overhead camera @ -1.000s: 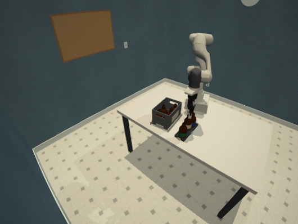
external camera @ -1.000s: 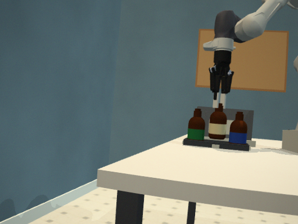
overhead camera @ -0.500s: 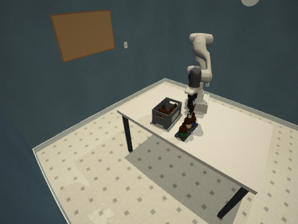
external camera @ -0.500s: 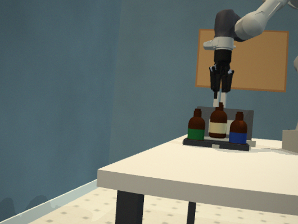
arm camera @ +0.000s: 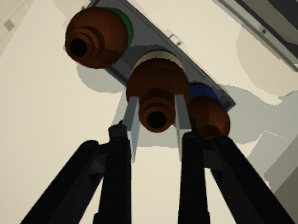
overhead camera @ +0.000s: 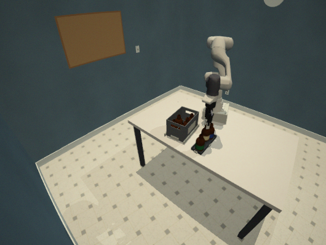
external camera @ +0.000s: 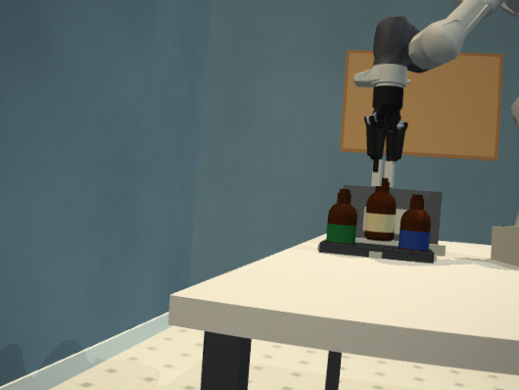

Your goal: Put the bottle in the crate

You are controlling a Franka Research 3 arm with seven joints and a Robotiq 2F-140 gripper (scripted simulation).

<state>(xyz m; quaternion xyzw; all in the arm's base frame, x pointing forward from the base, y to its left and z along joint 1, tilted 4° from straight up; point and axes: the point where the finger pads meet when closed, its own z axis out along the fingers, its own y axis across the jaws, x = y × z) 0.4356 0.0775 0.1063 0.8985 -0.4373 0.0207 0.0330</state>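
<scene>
So the gripper (overhead camera: 208, 125) (external camera: 383, 181) (arm camera: 157, 108) is clamped on the cream bottle (overhead camera: 206, 135) (external camera: 380, 211) (arm camera: 157, 80) — upright, just above the tray (overhead camera: 193, 149) (external camera: 353, 249) (arm camera: 142, 36). The other 2, green (overhead camera: 200, 144) (external camera: 342, 220) (arm camera: 95, 40) and blue (overhead camera: 212, 131) (external camera: 414, 229) (arm camera: 210, 115), stand on it — crate (overhead camera: 176, 133) (external camera: 428, 206) (arm camera: 260, 30)'s nearby.

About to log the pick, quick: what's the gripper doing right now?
Gripper: closed, holding the cream-labelled bottle by its neck, above the tray.

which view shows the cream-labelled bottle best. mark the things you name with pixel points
The exterior view: the cream-labelled bottle (overhead camera: 206, 133) (external camera: 380, 216) (arm camera: 158, 82) shows there nearly whole, label and shoulders included. The wrist view looks down on its mouth and neck between the fingers, with a sliver of label; the top view shows it small, partly overlapped by neighbouring bottles.
</scene>
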